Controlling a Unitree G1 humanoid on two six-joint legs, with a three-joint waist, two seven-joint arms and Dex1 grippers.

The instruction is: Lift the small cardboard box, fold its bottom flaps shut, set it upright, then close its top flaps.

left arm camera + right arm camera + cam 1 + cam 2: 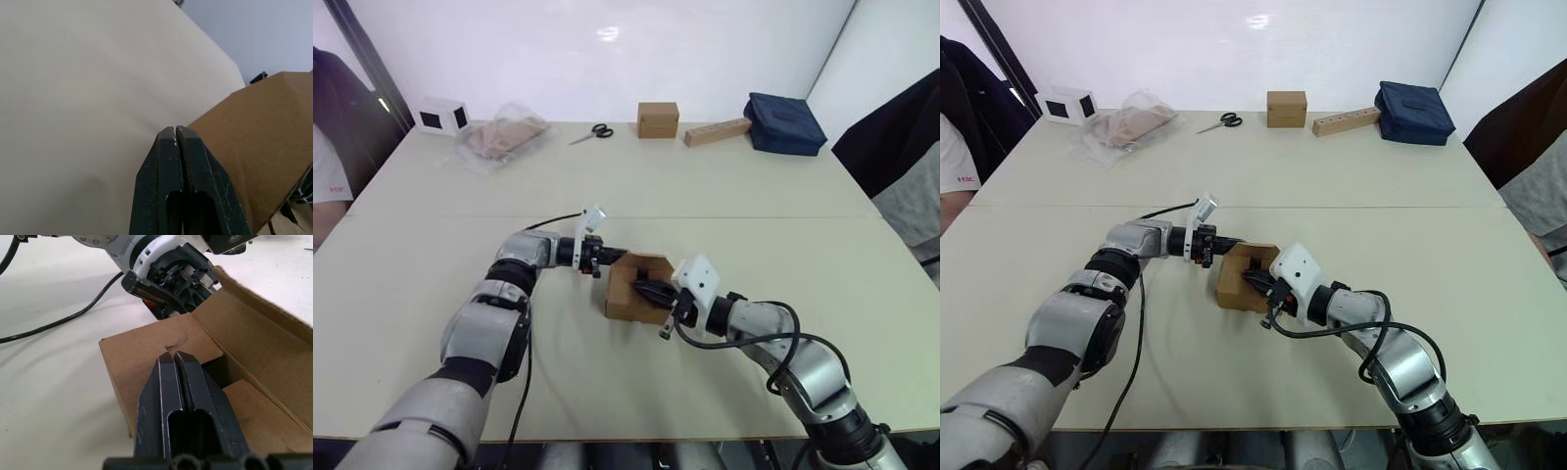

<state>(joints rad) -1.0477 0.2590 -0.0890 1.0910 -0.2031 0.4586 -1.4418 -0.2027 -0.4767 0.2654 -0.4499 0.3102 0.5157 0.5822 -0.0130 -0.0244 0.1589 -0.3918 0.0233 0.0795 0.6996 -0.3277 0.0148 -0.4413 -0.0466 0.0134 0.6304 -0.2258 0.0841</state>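
The small cardboard box (pixel 623 297) rests on the table's middle with one open end facing up. My right gripper (pixel 174 355) is shut, and its tip reaches into that open end and touches a flap (pixel 146 346) folded inward. A second flap (pixel 254 328) of the same end stands open. Whether these are the bottom flaps or the top flaps I cannot tell. My left gripper (pixel 174 129) is shut too, holding nothing, and lies along the box's outer wall (pixel 254 147) on its far left side.
Along the far edge stand a smaller brown cube (pixel 658 119), a long tan block (pixel 717 132), a navy bag (pixel 785 122), scissors (pixel 592 132), a plastic bag (pixel 501 139) and a white box (pixel 442 115). People sit at both table sides.
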